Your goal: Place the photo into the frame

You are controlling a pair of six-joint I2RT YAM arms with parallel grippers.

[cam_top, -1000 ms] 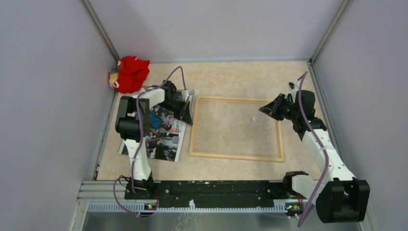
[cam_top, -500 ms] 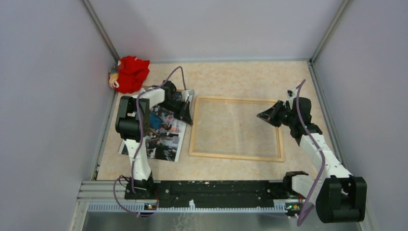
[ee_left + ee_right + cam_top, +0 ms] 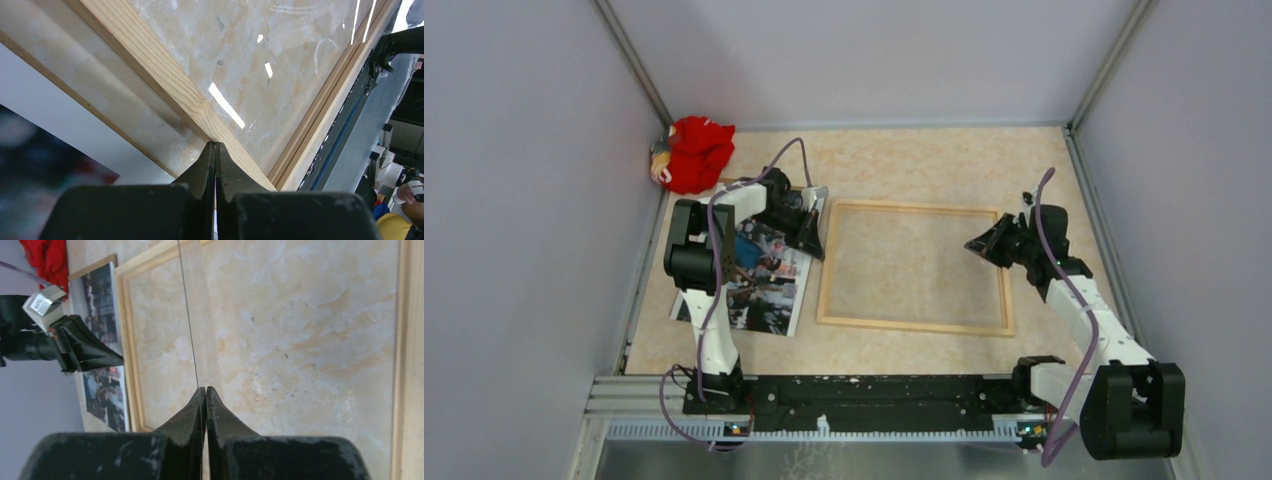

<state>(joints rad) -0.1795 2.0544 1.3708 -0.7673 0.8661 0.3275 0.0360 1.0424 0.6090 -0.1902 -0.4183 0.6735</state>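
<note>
The light-wood frame [image 3: 910,325] lies flat mid-table. The photo [image 3: 764,285] lies face up to its left, partly under my left arm. My left gripper [image 3: 816,240] is shut, its tips over the frame's left rail [image 3: 165,80], with nothing visible between the jaws. My right gripper [image 3: 972,243] hovers over the frame's right part. In the right wrist view it [image 3: 205,388] is shut on the edge of a clear pane [image 3: 188,320], which shows as a thin line running away from the jaws. The photo [image 3: 102,305] shows beyond the frame's far rail [image 3: 125,340].
A red cloth bundle [image 3: 696,152] sits in the far left corner. A thin brown board edge [image 3: 75,95] shows beside the photo's white margin. Walls close in on the left, right and back. The arm bases' rail [image 3: 874,390] runs along the near edge.
My right gripper has come down and slightly nearer over the frame's right part with the pane. The left arm, photo and frame have not moved.
</note>
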